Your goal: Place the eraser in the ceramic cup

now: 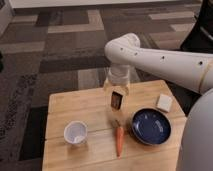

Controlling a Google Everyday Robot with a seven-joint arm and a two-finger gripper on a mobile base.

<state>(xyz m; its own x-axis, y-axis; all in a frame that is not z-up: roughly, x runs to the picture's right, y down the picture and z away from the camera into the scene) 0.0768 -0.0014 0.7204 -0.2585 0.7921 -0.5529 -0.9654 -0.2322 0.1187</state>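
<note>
- Wooden desk (pixel 90 102): carries everything. Free lane across its left half, from the centre to the front-left corner.
- White arm (pixel 165 62): reaching in from the right and bent down over mid-desk. Once the eraser is gripped, best swung left and forward at a steady height, without dipping on the way.
- Dark blue plate (pixel 151 126): front right and off the route, so no reason to go near.
- Ceramic cup (pixel 75 134): front left, upright, mouth open and empty. Centre over the mouth before lowering, as the small opening leaves little margin.
- Carrot (pixel 119 140): lying between cup and plate, just in front of the gripper (pixel 118 89). Pass above it.
- Gripper: pointing down over mid-desk, empty and well above the eraser (pixel 116 99), jaws fairly wide. Release only once low over the rim.
- Pale white block (pixel 163 102): back right, to be left alone.
- Eraser: dark and on the desk below the gripper's tips, well apart from the cup. Lower end-first to avoid bridging the rim.
</note>
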